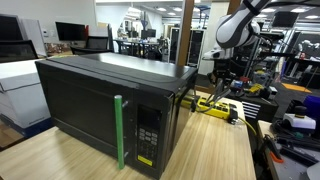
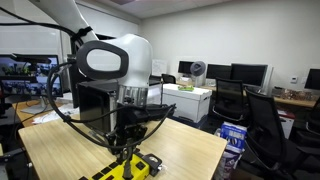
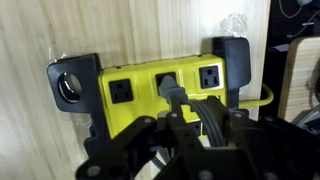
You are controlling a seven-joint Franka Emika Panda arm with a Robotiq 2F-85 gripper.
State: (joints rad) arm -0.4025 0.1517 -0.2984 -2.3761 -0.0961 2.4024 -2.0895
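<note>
Black claw (image 3: 186,120) fingers come in from the bottom of the wrist view, one on each side of a grey plug (image 3: 166,84) and its thick cord. The fingers are very near the plug, but I cannot tell if they squeeze it or are just beside it. The plug sits in the middle socket of a yellow power strip (image 3: 150,92). A socket on each side of the plug shows its little holes. The strip has black ends, and one end has a round ring. A thin yellow cord (image 3: 262,98) sticks out at the other end.

The power strip lies flat on a light wooden table (image 3: 150,30). In both exterior views the claw (image 2: 128,150) points straight down over the strip (image 2: 132,168), near the edge of the table (image 2: 195,150). The white and black arm (image 2: 110,60) bends above it.

In an exterior view a big black microwave (image 1: 100,95) stands on the same table (image 1: 60,155), just beside the power strip (image 1: 215,108). Its door is shut and has a long green handle (image 1: 119,130). Well apart from the table are black chairs (image 2: 265,120) and dark screens (image 2: 245,73).
</note>
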